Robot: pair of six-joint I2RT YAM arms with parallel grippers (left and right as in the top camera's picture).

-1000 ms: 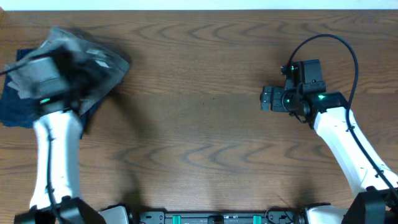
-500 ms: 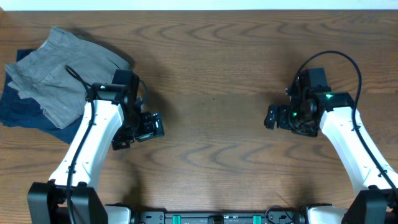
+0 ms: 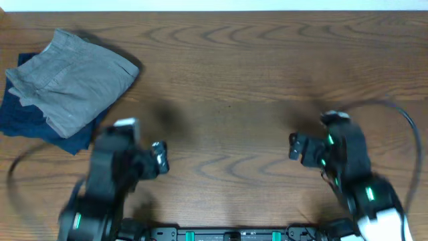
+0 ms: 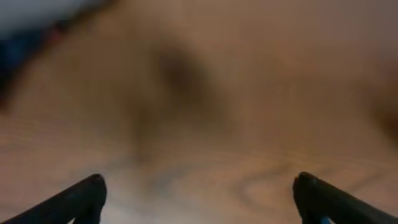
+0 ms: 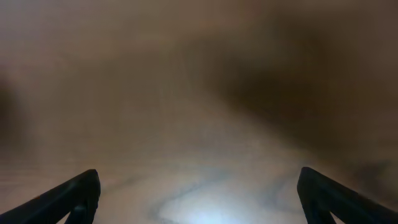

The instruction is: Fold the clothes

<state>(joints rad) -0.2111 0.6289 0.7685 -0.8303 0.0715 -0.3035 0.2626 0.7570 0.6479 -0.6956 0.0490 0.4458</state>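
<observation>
left pincer point(image 3: 160, 159): released, jaws spread wide with nothing between them. in the left wrist view point(image 4: 199, 186) only its two dark tips show at the lower corners, with blurred bare wood between.
left pincer, place: over the near left part of the worktop point(image 3: 234, 87), pointing right toward the middle, touching no cloth.
right pincer point(image 3: 294, 147): also released, jaws spread and empty. the right wrist view point(image 5: 199, 183) shows both dark tips at the lower corners over blurred wood grain.
right pincer, place: over the near right part of the worktop, pointing left, facing the left pincer across a bare stretch of wood.
arms: the left arm point(image 3: 100, 194) and the right arm point(image 3: 361, 187) are both smeared in the overhead view, close to the front edge.
grey shorts point(image 3: 73, 80): in the far left corner of the worktop, folded into a compact, slightly rumpled block. they lie well apart from the left pincer, beyond it and to its left, and farther again from the right pincer, across the whole worktop.
navy garment point(image 3: 20, 120): under the grey shorts, showing past their left and near edges. the shorts rest on top of it.
contact: neither pincer touches the grey shorts or the navy garment.
left wrist view, upper left: a dark blue smear, too blurred to name.
</observation>
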